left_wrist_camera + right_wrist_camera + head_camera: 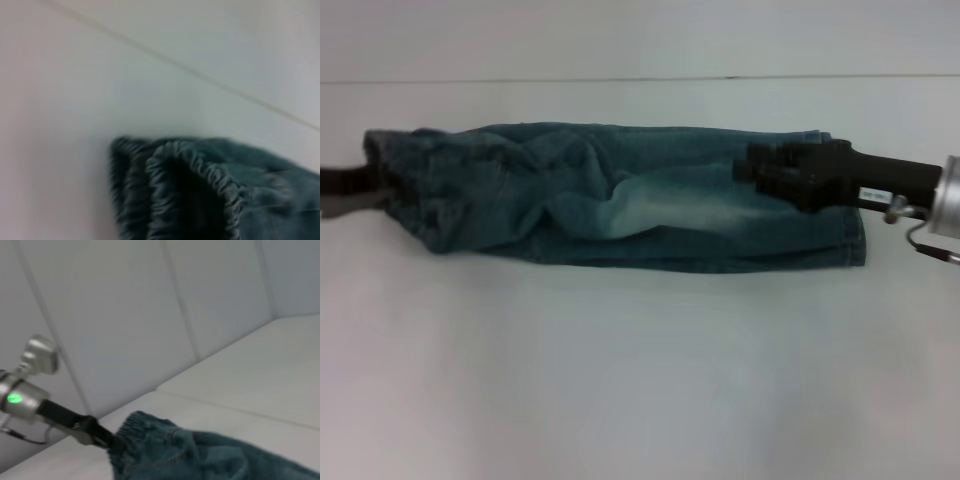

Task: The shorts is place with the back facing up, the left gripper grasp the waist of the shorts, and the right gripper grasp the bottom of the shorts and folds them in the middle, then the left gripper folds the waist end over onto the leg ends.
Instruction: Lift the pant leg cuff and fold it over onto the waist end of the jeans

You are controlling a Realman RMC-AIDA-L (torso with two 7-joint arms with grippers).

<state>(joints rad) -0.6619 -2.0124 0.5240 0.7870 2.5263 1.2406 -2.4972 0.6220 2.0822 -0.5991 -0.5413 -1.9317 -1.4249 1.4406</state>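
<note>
Head view shows the blue-green faded denim shorts already folded lengthwise into a long narrow band, lying across the middle of the frame on the white matte worktop. At the far left of the frame the black left end effector meets the gathered, ruffled elastic waist of the shorts; in the right wrist view it appears clamped on that band, presumably to lift the narrow end for the second fold. At the right of the frame the black right end effector, on its white cylindrical arm, lies over the cloth a little inward of the straight stitched bottom of the shorts; whether its fingers are apart or together I cannot tell. The denim looks soft and heavy, rumpled near the waist, flatter and paler toward the middle. Left wrist view shows the waistband's tight elastic puckers and a dark open fold.
</note>
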